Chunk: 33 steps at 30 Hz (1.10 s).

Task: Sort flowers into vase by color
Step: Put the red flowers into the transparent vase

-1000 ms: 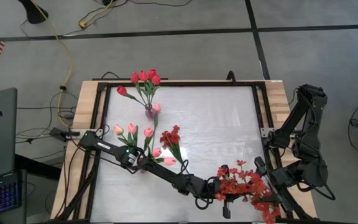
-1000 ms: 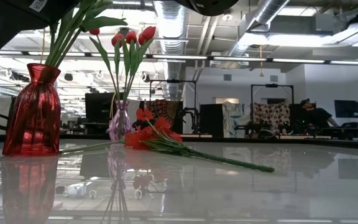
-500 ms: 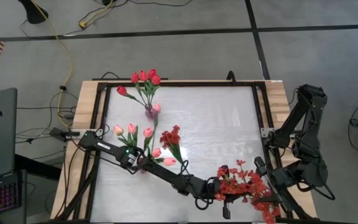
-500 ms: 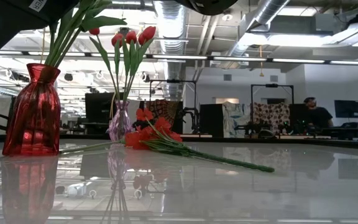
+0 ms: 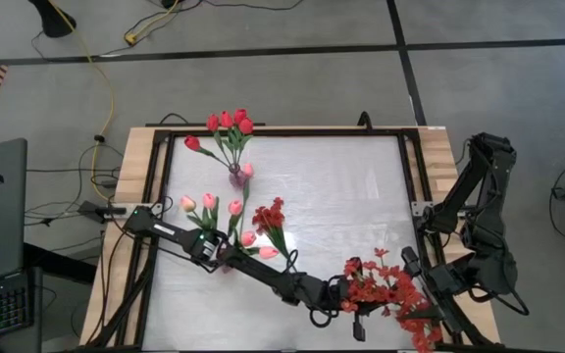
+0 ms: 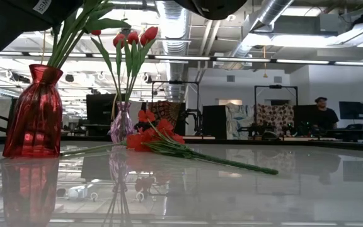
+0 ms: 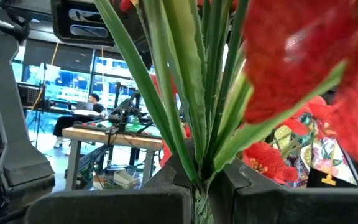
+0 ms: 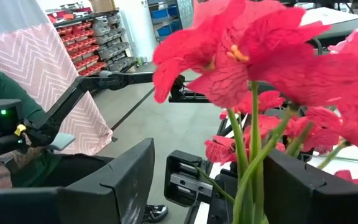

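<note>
My left gripper (image 5: 353, 312) reaches to the table's near right corner and is shut on a spray of small red blossoms (image 5: 390, 292). My right gripper (image 5: 412, 275) is open, and its fingers stand on either side of that spray's stems (image 8: 248, 168) without visibly touching them. A red vase (image 6: 33, 113) holds the green stems of several pink tulips (image 5: 209, 204). A small clear purple vase (image 6: 121, 123) holds red tulips (image 5: 229, 122). Another red spray (image 5: 271, 218) lies flat on the table. My left gripper pinches the spray's bunched green stems (image 7: 197, 177) between its two fingers, near their lower end. The fingers slant upward toward the table's right side. Leaves and blossoms fan up and out beyond the fingertips, in front of my right gripper.
The left arm (image 5: 263, 277) stretches slantwise over the table's near half, passing above the red vase. The loose spray's long stem (image 6: 232, 164) runs toward the right. The white tabletop (image 5: 351, 196) has a black frame. A person (image 6: 320, 113) stands far behind.
</note>
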Motion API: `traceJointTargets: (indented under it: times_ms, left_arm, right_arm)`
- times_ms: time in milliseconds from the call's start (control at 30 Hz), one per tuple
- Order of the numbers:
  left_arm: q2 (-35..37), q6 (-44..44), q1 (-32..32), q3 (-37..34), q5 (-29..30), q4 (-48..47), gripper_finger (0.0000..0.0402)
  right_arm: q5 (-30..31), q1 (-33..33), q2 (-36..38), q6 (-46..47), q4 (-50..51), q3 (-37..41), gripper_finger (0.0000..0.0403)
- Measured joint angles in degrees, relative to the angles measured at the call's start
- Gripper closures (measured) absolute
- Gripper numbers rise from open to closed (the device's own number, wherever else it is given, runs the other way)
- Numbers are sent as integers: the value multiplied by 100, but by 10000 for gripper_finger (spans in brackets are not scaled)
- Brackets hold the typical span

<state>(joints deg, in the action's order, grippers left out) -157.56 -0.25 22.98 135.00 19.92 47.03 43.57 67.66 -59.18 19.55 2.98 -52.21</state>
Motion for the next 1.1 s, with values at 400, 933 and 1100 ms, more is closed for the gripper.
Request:
traceJointTargets:
  times_ms: [400, 933, 1100]
  left_arm:
    - [0, -140, 0, 0, -15, -286, 395]
    - [576, 1194, 188, 2, 62, -570, 395]
    - [963, 1026, 182, 2, 93, -1752, 395]
  right_arm:
    - [0, 0, 0, -11, 0, 0, 125]
    - [4, 21, 9, -192, 615, -852, 125]
    - [4, 22, 9, 223, 1539, -1367, 125]
